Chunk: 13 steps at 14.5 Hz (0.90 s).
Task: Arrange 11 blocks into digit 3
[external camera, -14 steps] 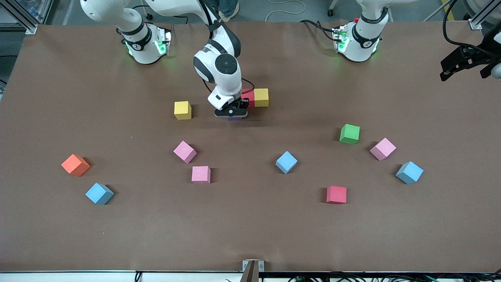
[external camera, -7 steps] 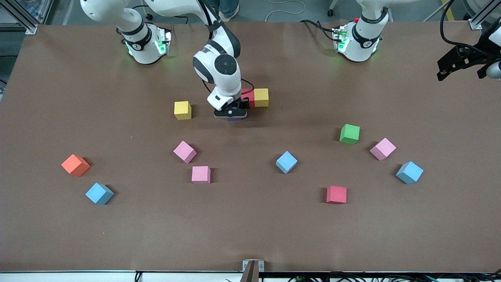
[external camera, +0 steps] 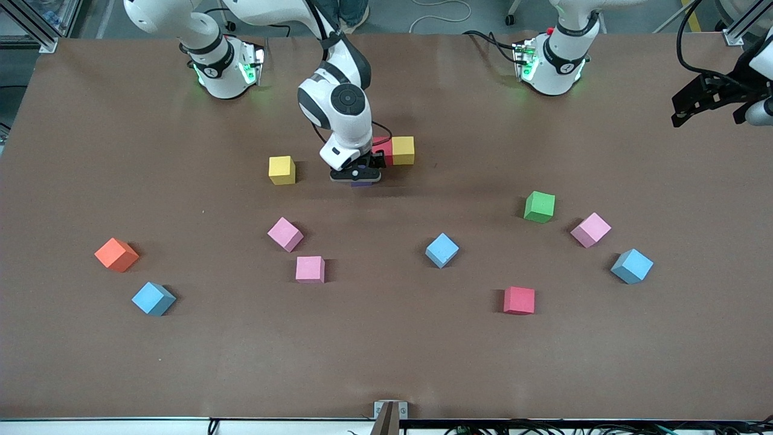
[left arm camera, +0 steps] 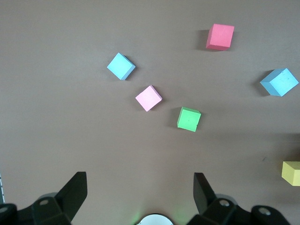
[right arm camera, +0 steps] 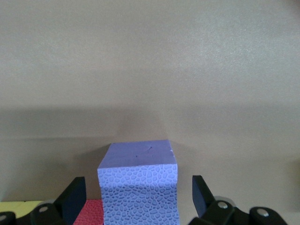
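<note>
My right gripper (external camera: 360, 179) is low over a purple block (right arm camera: 138, 187) that rests on the table. Its jaws are open, with a gap on each side of the block. Beside the purple block lie a red block (external camera: 380, 147) and a yellow block (external camera: 403, 150), touching each other. Loose blocks lie scattered nearer the camera: yellow (external camera: 282, 170), pink (external camera: 285, 234), pink (external camera: 310, 269), light blue (external camera: 442, 249), green (external camera: 539, 206), pink (external camera: 590, 229), red (external camera: 519, 300). My left gripper (external camera: 703, 106) hangs open and empty over the left arm's end of the table.
An orange cube (external camera: 116, 254) and a blue cube (external camera: 153, 298) lie toward the right arm's end. Another blue cube (external camera: 631, 266) sits by the pink one toward the left arm's end. The left wrist view shows the green block (left arm camera: 189, 118).
My right gripper has opened and let go of the purple block, which stays where it was set. The left gripper has drifted slightly.
</note>
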Tool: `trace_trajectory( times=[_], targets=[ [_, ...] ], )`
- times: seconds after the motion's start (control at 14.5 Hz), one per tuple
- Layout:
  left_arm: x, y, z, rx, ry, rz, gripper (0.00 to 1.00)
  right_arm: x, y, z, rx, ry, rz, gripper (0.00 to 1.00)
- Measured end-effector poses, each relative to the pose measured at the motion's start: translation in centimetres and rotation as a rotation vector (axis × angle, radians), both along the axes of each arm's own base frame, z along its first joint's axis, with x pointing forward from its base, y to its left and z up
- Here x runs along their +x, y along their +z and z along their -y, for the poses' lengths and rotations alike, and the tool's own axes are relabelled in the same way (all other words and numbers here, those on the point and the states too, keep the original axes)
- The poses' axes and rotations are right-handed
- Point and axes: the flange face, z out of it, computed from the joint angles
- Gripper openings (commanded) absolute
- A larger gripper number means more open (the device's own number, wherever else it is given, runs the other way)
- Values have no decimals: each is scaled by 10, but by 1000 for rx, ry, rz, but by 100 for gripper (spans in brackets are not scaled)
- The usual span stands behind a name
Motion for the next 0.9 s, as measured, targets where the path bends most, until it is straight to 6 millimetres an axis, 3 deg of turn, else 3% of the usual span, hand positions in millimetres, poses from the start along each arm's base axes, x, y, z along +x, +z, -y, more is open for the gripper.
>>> trace_trajectory(
  times=[0.28,0.9],
  targets=[
    [2,-4,16,2,-25,-1,100,2,2,-2,18,0,16,100],
    [3,-3,18,1,-23,13,100,2,3,-4,30,0,27,100]
  ],
)
